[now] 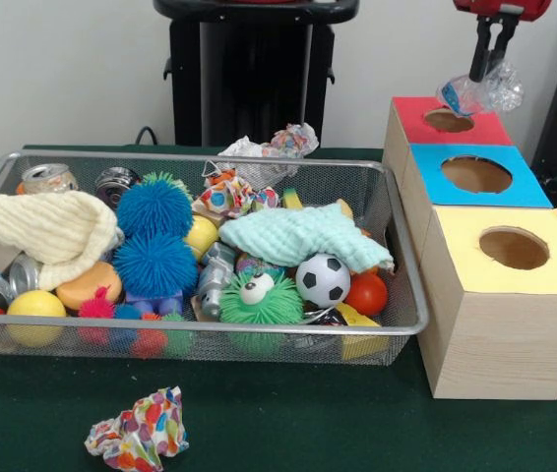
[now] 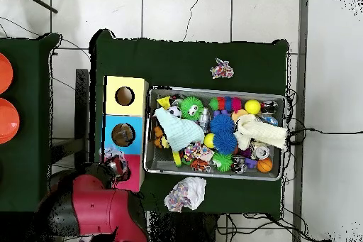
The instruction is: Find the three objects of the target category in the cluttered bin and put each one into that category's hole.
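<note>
Lab: robot arm, sorting boxes

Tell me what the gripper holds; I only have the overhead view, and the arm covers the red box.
Observer: In the front view, the gripper is shut on a crumpled clear plastic.
Operator: Is it in the hole yet?
Observer: No. It hangs above the red box, just over the far right edge of its hole, not inside.

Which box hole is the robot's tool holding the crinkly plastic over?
The red box, farthest back. The tool holds the plastic above its hole; blue and yellow sit nearer.
</note>
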